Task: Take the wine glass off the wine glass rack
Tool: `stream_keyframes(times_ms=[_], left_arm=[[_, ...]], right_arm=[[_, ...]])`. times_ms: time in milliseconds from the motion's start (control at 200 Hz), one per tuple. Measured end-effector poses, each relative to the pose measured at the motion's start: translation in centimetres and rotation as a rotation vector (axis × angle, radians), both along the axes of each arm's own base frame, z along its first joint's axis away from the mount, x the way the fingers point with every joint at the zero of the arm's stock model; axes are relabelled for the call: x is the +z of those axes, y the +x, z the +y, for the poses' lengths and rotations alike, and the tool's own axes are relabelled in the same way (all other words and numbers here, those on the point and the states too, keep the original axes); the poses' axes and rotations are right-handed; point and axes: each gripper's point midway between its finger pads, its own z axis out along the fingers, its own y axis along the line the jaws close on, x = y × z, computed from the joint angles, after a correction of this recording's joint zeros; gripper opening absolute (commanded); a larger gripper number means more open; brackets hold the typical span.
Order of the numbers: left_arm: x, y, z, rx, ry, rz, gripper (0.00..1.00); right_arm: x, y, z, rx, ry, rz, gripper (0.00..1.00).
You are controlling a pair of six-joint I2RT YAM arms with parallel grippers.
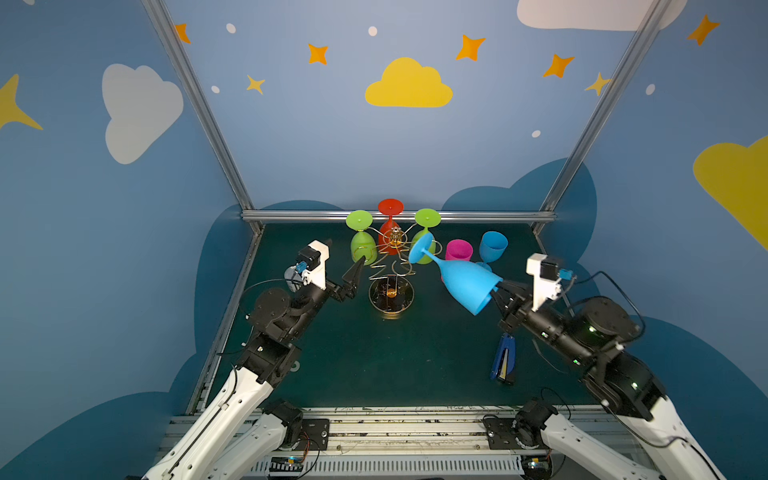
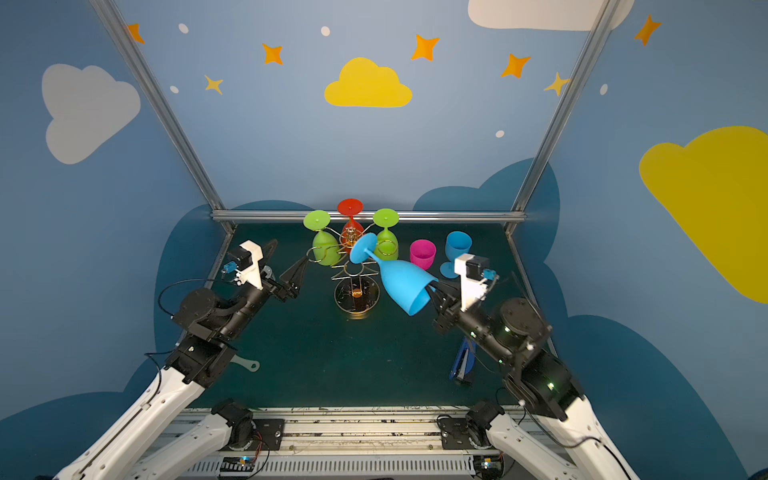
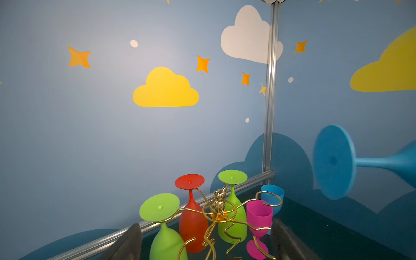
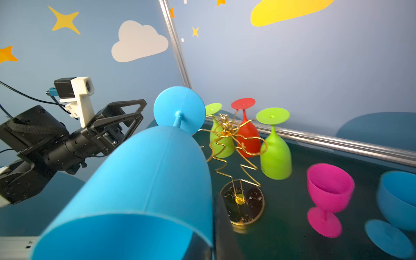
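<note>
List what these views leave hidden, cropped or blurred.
- Right end effector tips: both top views, partly covered by the held blue wine glass rim.
- That glass's bowl: left wrist view, cropped.
- Blue object: top right view, partly under the right arm.
- Standing blue glass: right wrist view, blurred, cropped.

Green tabletop (image 1: 374, 365), gold rack (image 1: 399, 301), pink glass (image 1: 458, 250), blue glass (image 1: 493, 247) (upright), stapler (image 1: 504, 359)

Soft, even light, faint shadows; the back wall (image 1: 332, 137) glows palest at its middle while the corners and the dark table (image 1: 374, 365) stay dim. Wide lenses stretch the edges. In the wrist views the blue wine glass (image 3: 334, 161) and pink glass (image 4: 328, 198) smear with blur
</note>
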Motion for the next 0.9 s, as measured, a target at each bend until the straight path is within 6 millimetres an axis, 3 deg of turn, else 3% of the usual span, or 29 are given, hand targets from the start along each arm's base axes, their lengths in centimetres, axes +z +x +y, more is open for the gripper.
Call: stream_keyframes(times_ms=[80, 140, 260, 375, 476, 601, 696, 896], left_arm=[[-0.4, 0.7, 1.3, 0.070, 0.004, -0.001, 0.93], [-0.8, 1.5, 2.7, 0.132, 0.001, 0.003, 0.94], [-1.6, 3.6, 5.7, 0.245, -0.029, 0.028, 0.95], [-2.8, 5.3, 8.6, 0.329, -0.077, 0.068, 0.95], [-4.2, 6.1, 10.7, 0.376, -0.122, 0.099, 0.95], [-5.6, 6.4, 12.5, 0.405, -0.170, 0.136, 0.95], [-5.5, 6.4, 13.3, 0.418, -0.194, 0.139, 0.95], [-4.9, 5.6, 13.9, 0.422, -0.223, 0.116, 0.95]], right_arm=[[-1.7, -0.6, -2.4, -0.085, -0.050, 0.044, 0.00], [-4.2, -0.5, -4.0, -0.157, -0.120, 0.117, 0.00], [-9.7, -0.1, -6.1, -0.272, -0.299, 0.292, 0.00], [-13.2, 0.3, -7.6, -0.354, -0.443, 0.410, 0.00], [-14.0, 1.1, -8.8, -0.429, -0.535, 0.470, 0.00], [-13.4, 3.2, -10.1, -0.523, -0.586, 0.519, 0.00], [-13.9, 5.0, -11.1, -0.574, -0.611, 0.584, 0.00], [-17.1, 8.9, -13.4, -0.614, -0.634, 0.769, 0.00]])
